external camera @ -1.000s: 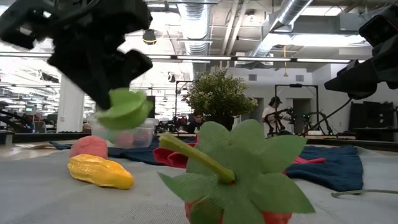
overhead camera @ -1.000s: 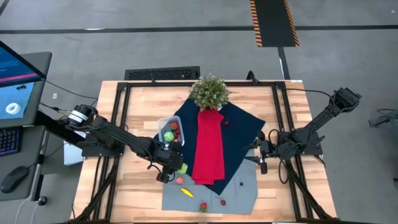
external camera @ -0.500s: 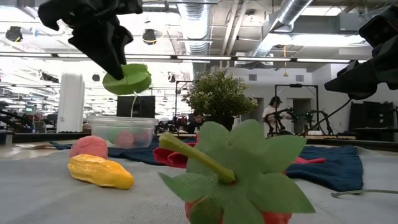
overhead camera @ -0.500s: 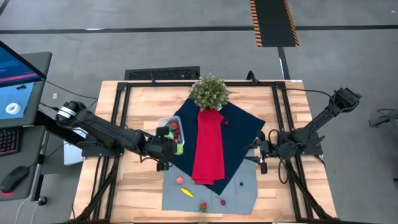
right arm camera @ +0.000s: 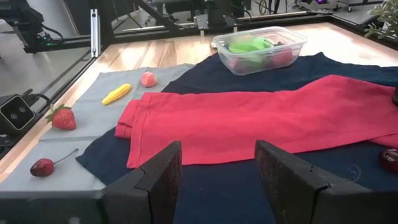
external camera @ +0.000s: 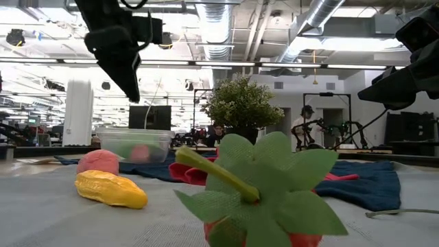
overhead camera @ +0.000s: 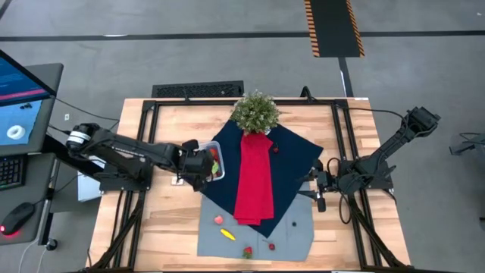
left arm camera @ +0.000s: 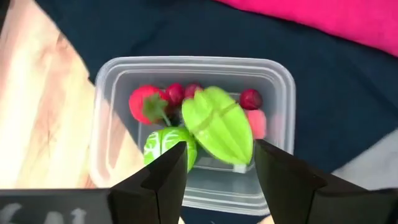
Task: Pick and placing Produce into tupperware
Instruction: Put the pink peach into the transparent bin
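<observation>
A: Produce and tupperware (overhead camera: 210,161), seen from above: where did the container sit, and why was the left tool (overhead camera: 198,165) there?

B: The tupperware lay on the left corner of the dark blue cloth (overhead camera: 295,163), beside the red cloth strip (overhead camera: 255,178). The left tool hung directly over it, presumably so that a released piece would fall inside. Its fingers (left arm camera: 160,180) stood apart with nothing between them.

A: What did the container hold?

B: In the left wrist view, a ridged green piece (left arm camera: 217,124) rested on top, tilted; beneath and beside it lay a round green piece (left arm camera: 163,146), a strawberry (left arm camera: 144,104), a pink piece (left arm camera: 256,122) and small dark red berries (left arm camera: 250,98).

A: And outside it?

B: On the grey cloth (overhead camera: 292,231) near the tabletop (overhead camera: 170,227) front edge lay a pink piece (overhead camera: 218,220), a yellow piece (overhead camera: 227,234), a leafy strawberry (overhead camera: 247,252) and a small red piece (overhead camera: 271,246). Judged from this, the task was part done.

A: The right arm?

B: The right tool (overhead camera: 317,189) waited well apart over the blue cloth's far side, its fingers (right arm camera: 158,171) apart and empty. A potted plant (overhead camera: 255,112) stood at the back.
</observation>
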